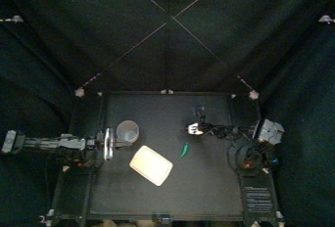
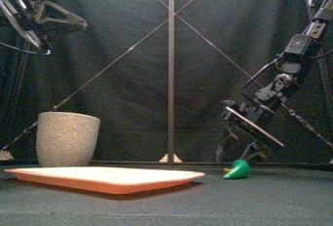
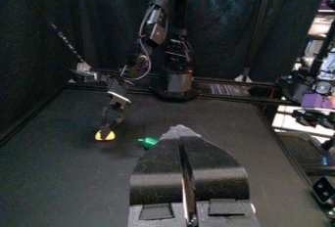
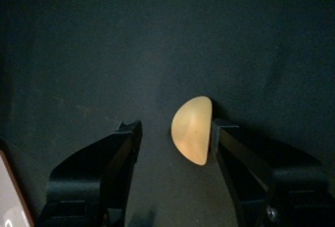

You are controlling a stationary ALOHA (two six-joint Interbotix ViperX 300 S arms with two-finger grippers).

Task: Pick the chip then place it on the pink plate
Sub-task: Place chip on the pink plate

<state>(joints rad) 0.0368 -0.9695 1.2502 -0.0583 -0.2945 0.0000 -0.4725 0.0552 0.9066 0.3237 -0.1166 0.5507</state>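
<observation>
**Right jaws astride the chip, plate well off to the left**

I see the right gripper [image 1: 197, 129] down low over the table [image 1: 210, 190], right of the middle and toward the back. In its wrist view the chip [image 4: 194, 130], pale yellow and oval, lies between the two jaws. The jaws are spread. One looks to be just against the chip, and the other shows a clear gap, so I do not call it grasped. From the left wrist view the chip appears to be on the table right under that gripper.

A small green toy [image 2: 239, 169] lies on the table just in front of the right gripper, apart from the chip.

The pink plate [image 2: 104, 178] lies flat near the front, left of the middle and well apart from the chip, with nothing on it. The grey cup [image 2: 68, 138] stands upright just behind it.

The left gripper [image 3: 185, 133] rests at the table's left side, held above the surface, its jaws pressed together on nothing.
</observation>
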